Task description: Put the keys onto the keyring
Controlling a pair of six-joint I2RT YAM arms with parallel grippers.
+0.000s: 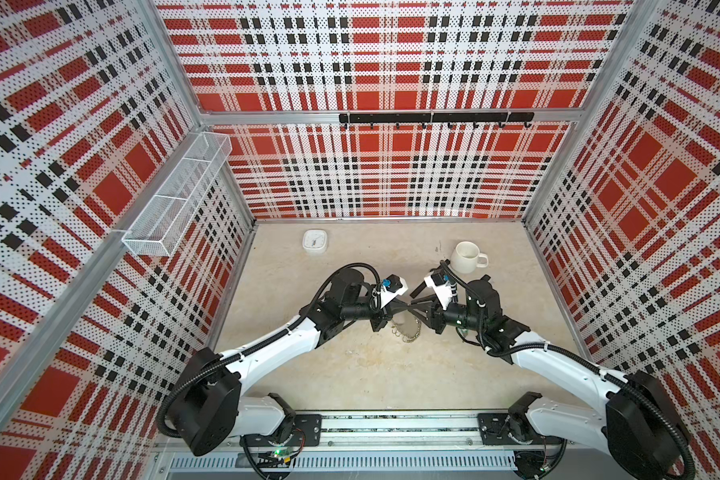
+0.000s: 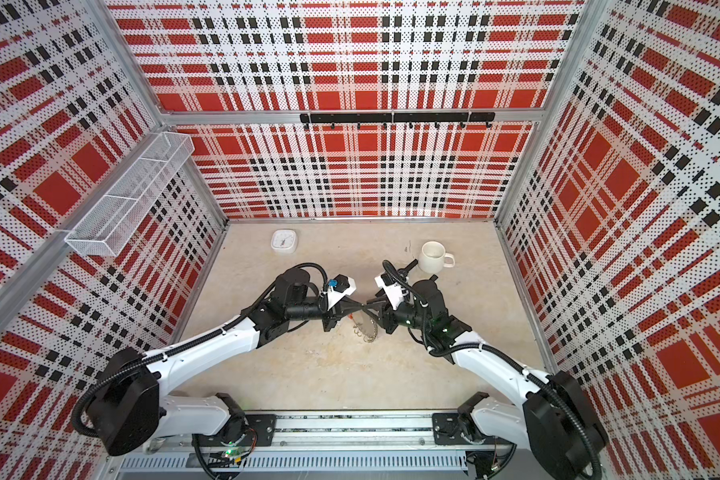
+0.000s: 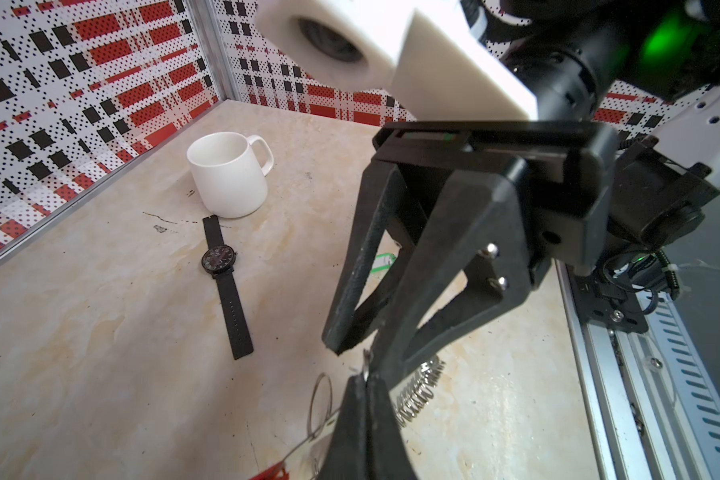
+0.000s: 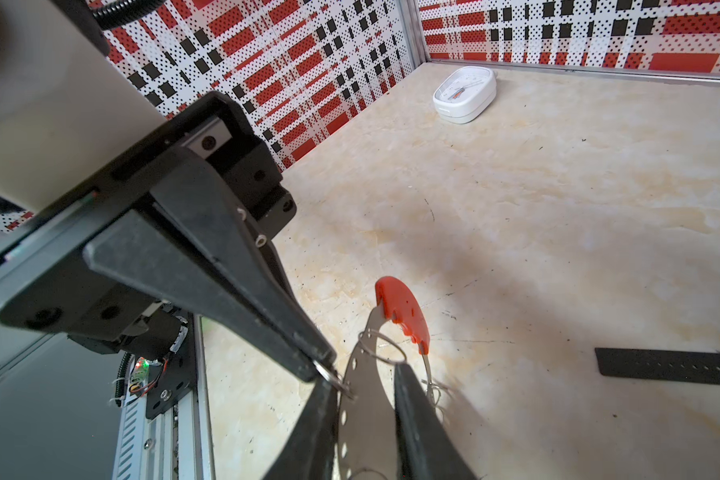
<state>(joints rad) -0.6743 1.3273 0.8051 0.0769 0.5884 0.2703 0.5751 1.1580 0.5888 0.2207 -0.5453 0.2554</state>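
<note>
The keyring (image 4: 364,399) (image 1: 410,332) is a flat grey ring with a red section (image 4: 402,307) and wire loops (image 3: 418,390) along its rim. In both top views it hangs below the two meeting grippers. My left gripper (image 3: 366,376) is shut on one small wire loop at the ring's rim. My right gripper (image 4: 364,374) faces it tip to tip, jaws apart, with the grey plate showing in the gap between them. Of the keys, only the green tag (image 3: 382,264) shows, lying on the table behind the right gripper's fingers (image 3: 350,266).
A black wristwatch (image 3: 221,262) lies flat beside a white mug (image 1: 466,257). A white clock (image 1: 314,242) sits at the back left of the table. A mesh shelf (image 1: 175,199) and a hook rail (image 1: 435,118) hang on the walls.
</note>
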